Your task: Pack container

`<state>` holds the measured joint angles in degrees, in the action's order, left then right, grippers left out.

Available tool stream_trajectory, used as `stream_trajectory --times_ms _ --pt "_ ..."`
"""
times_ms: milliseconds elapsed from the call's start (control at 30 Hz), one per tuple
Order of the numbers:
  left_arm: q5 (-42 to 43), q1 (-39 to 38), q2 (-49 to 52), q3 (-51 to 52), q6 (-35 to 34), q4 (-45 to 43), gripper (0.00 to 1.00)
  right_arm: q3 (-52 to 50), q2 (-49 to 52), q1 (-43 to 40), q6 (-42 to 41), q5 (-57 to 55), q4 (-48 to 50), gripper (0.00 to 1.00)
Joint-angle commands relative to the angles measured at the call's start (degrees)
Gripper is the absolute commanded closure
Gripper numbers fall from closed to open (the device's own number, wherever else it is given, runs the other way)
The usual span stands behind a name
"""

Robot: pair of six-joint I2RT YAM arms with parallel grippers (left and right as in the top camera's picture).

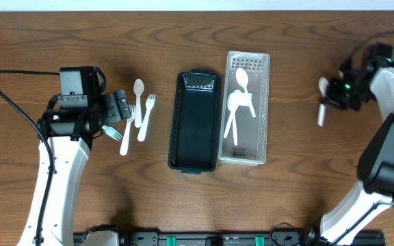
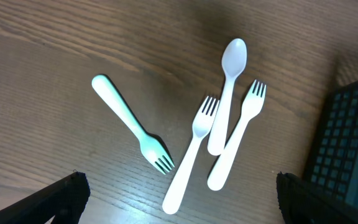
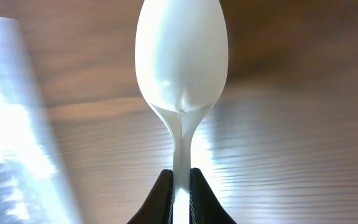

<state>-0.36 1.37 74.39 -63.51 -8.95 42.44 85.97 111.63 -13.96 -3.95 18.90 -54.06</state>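
Across brown wood-grain table (image 1: 299,205), scattered plastic cutlery (image 1: 144,117)

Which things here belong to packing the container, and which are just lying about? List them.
For the job:
clear container
packed spoons inside it
black basket
held spoon, clamped in the right gripper
loose spoon
white forks
mint fork

Just lying about:
only the black cable beside the left arm
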Motion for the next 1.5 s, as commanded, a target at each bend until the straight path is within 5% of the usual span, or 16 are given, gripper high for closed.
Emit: stream_trajectory --times_ms 0,467,533,667,933,1100,1300,1467 --pt "-0.26 0.28 0.2 -1.11 0.57 0.17 0.02 1.92 -7.41 6.21 -6.6 4.68 0.76 0.99" --pt "0.9 0.28 0.2 -1.11 -0.09 3.8 0.02 0.09 -5.4 29.53 -12.74 -5.62 6.45 0.98" --pt "1.2 0.28 0.2 -1.11 -0.09 3.85 0.02 0.09 -4.57 31.19 -12.76 -6.12 7.5 0.69" --pt "1.29 0.28 0.2 -1.11 -0.09 3.76 0.02 1.01 -5.92 31.76 -13.29 -9.11 8.79 0.64" --pt "1.22 0.28 0.35 -1.11 -0.09 -1.75 0.0 3.39 -13.92 21.33 -13.18 -21.94 7.96 0.48" --pt "-0.85 0.42 4.37 -1.11 -0.52 -4.09 0.11 2.95 -13.62 9.29 -13.2 -23.32 3.39 0.37" --pt "-2.71 5.38 15.45 -1.14 -15.67 -3.74 0.15 2.8 -11.54 -1.36 -14.38 -17.57 -3.34 0.34" --pt "5.84 11.58 24.48 -1.14 -27.91 -4.87 0.24 2.78 -11.3 -5.51 -14.47 -14.34 -4.83 0.36"
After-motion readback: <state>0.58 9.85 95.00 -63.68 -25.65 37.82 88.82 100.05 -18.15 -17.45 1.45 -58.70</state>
